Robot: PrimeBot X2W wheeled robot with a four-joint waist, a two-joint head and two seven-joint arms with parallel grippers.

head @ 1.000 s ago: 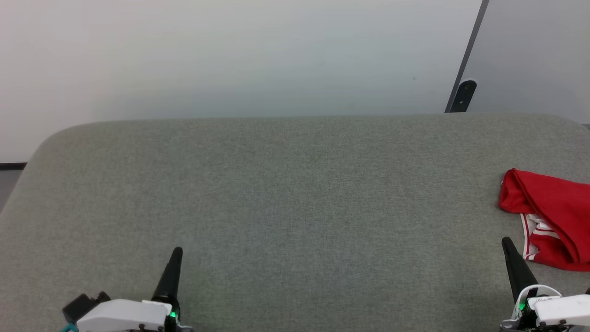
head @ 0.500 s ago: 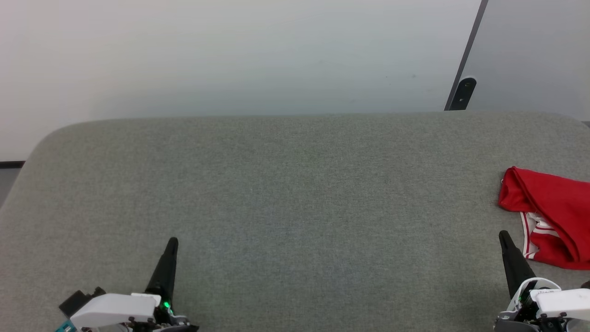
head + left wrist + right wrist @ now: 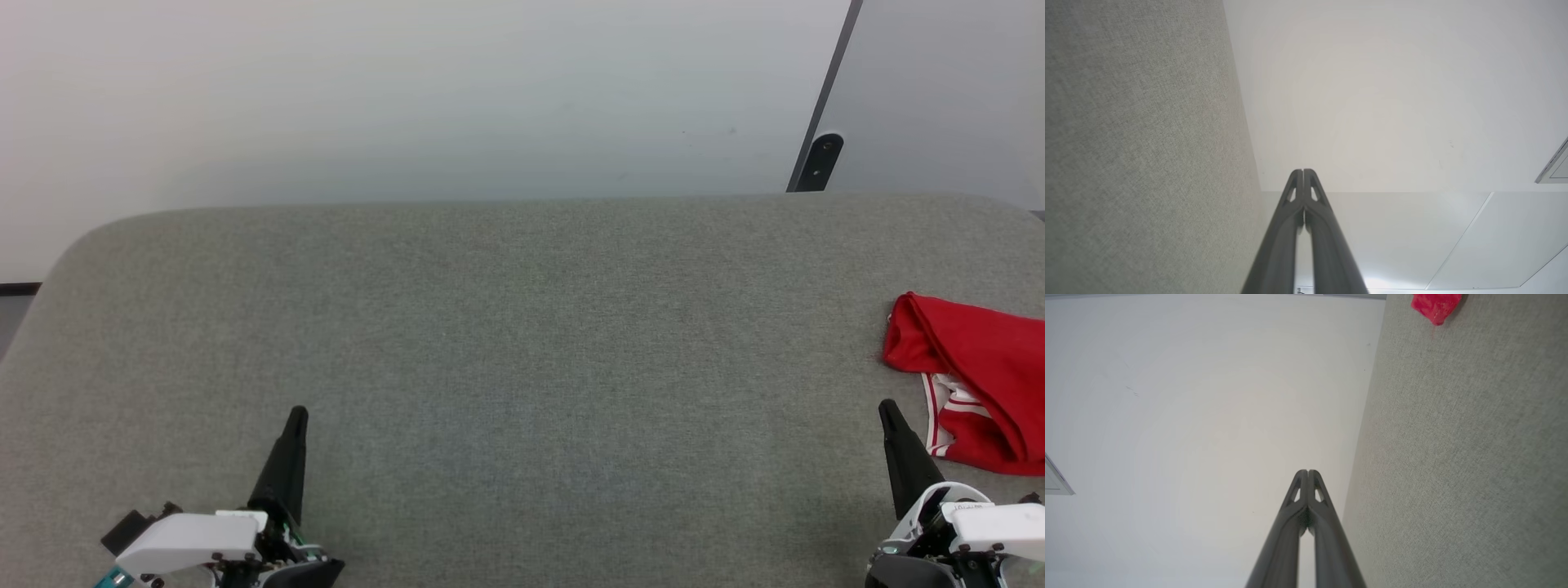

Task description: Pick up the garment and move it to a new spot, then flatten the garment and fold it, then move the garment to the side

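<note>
Head view: A broad grey fabric-covered surface (image 3: 522,343) with rounded far corners runs across a plain room and ends at a pale, bare wall (image 3: 408,98). A slanted dark strip (image 3: 834,77) separates that wall from a lighter grey panel (image 3: 947,90), and a black bracket (image 3: 819,162) sits at the strip's foot. A dark skirting (image 3: 20,288) shows at far left. The garment (image 3: 980,367), red with white-and-red striped trim, lies folded on the surface at the right edge, where the frame cuts it off. The right gripper (image 3: 884,406) points up the frame just beside the garment's lower left, with bare fabric showing between them. The left gripper (image 3: 296,412) stands well apart at lower left, over bare fabric.

Left wrist view: The left gripper (image 3: 1303,171) has its two dark fingers pressed together along their length, with nothing between them. The grey surface (image 3: 1139,143) fills the left side, and the white wall (image 3: 1372,102) lies beyond.

Right wrist view: The right gripper (image 3: 1308,472) is likewise closed tip to tip and holds nothing. The surface (image 3: 1461,457) takes up the right side, the wall (image 3: 1208,416) the left. The garment (image 3: 1435,306) appears as a small red patch at the top edge, well clear of the fingers.
</note>
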